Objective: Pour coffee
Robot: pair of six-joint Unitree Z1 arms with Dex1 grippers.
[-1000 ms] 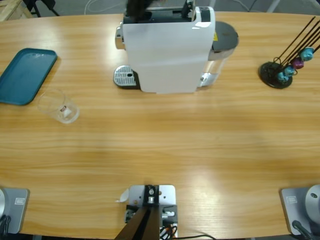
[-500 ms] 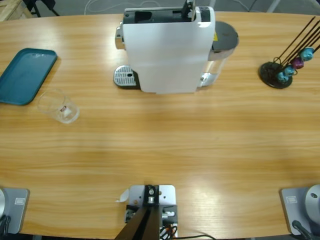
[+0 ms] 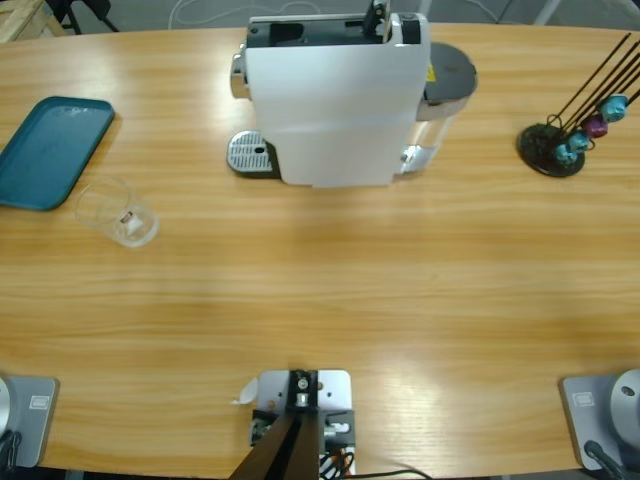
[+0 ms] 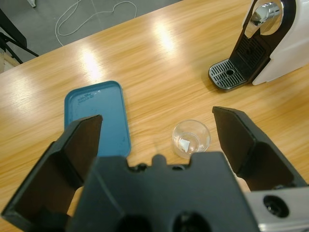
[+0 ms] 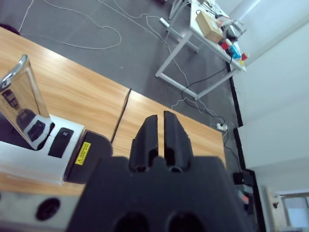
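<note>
Small clear glass cup with a red mark [image 3: 118,213] standing upright on the long wooden table [image 3: 330,290], just beside the near corner of the flat teal plastic tray [image 3: 50,150] and well apart from the white capsule coffee machine [image 3: 335,95]. No brownish coffee visible in the cup or anywhere else; cup apparently empty. Round metal drip grate [image 3: 250,153] at the machine's foot bare. Black wire capsule stand [image 3: 560,140] with blue and purple capsules far off at the other end.

Left gripper [image 4: 159,130] hanging above the cup, black jaws spread wide, nothing held. Right gripper [image 5: 160,133] raised over the machine's far side, jaws pressed together, nothing between them.

Probably light, rigid, thin-walled, slick and breakable; upright, liable to tip over at a nudge. Best taken across the side wall near mid-height with gentle closing force, then set under the spout. Rim likely too fragile for a pinch.
</note>
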